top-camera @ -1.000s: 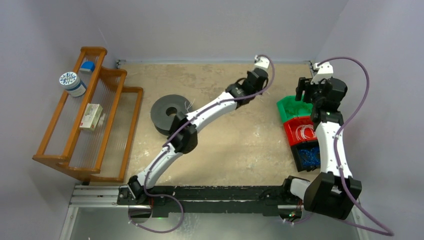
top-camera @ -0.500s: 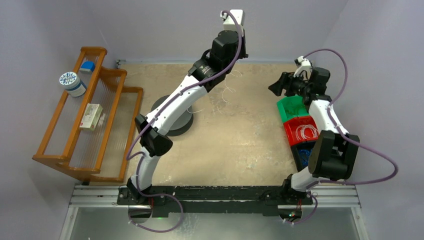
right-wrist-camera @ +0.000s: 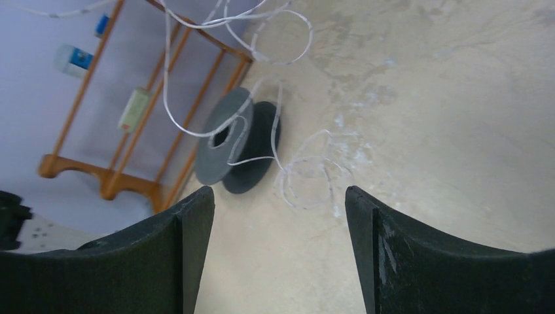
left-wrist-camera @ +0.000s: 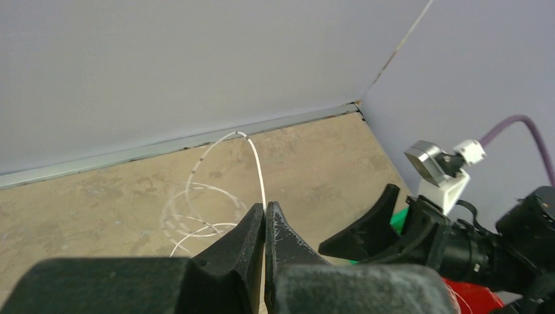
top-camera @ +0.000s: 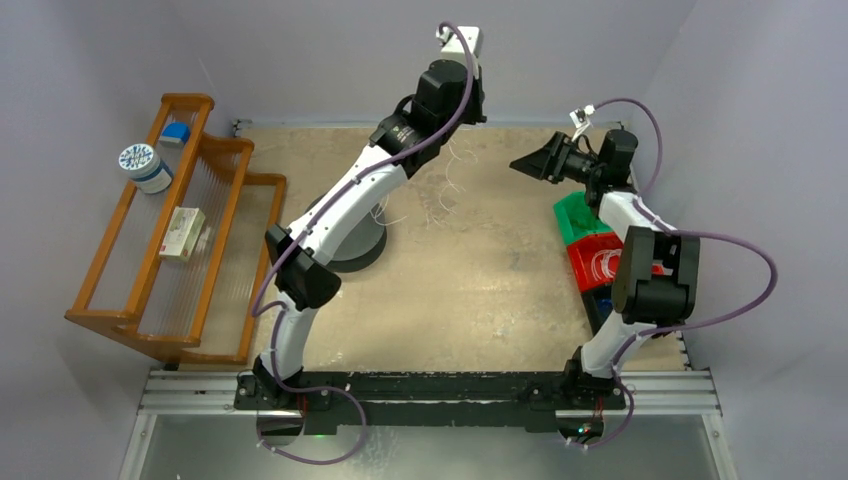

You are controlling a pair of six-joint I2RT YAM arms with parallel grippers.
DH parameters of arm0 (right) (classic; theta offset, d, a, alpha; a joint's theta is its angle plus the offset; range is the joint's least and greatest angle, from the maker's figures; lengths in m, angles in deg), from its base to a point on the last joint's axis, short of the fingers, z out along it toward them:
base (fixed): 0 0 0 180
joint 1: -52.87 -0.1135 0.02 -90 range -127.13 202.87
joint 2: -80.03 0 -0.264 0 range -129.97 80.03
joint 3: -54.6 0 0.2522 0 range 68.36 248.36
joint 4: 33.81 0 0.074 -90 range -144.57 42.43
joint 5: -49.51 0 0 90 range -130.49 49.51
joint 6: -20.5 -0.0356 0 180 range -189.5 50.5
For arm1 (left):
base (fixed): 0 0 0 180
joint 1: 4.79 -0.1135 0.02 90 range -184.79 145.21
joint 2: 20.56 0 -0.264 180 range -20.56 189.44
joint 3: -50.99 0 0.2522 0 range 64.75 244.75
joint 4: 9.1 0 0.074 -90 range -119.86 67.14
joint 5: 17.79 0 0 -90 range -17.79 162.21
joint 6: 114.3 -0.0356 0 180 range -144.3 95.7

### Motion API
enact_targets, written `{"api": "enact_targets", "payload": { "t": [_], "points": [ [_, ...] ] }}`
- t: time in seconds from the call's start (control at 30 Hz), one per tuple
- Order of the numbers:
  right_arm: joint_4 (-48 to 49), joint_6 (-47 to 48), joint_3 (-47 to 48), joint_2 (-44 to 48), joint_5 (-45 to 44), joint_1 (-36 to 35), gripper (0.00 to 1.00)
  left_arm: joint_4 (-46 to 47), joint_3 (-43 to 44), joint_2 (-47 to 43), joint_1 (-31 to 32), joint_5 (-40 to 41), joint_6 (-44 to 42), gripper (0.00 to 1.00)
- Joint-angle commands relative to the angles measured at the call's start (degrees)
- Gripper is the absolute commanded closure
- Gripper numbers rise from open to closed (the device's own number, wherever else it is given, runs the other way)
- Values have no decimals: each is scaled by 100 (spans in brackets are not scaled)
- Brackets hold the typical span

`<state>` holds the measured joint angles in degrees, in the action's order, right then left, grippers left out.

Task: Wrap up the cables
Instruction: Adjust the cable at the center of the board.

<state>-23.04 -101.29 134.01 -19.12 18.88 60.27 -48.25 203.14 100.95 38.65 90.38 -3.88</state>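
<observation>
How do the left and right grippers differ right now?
Jaws: the left gripper is shut, pinching the cable; the right gripper is wide open.
Load: the left gripper holds the cable, whose loose loops trail away from it; the right gripper holds nothing.
Pose: in the top view the right gripper points sideways toward the left gripper, which sits near the back wall.
Shared: both have black fingers and are off the table.

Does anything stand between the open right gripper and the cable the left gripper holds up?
Nothing visible. The right gripper faces the cable hanging from the left gripper across open air; the spool lies beyond it.
</observation>
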Motion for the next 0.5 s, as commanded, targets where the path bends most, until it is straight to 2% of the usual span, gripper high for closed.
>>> {"api": "enact_targets", "payload": {
  "t": [0.0,0.27,0.47],
  "points": [
    [1560,-1441,-148,-74,584,-55,25,73,103,-394,18,-582,139,100],
    [2496,-2396,-272,-533,699,-184,25,61,283,-343,15,-797,85,100],
    [4584,-3960,-673,-791,905,-169,26,43,274,-356,15,-930,93,100]
  ]
}}
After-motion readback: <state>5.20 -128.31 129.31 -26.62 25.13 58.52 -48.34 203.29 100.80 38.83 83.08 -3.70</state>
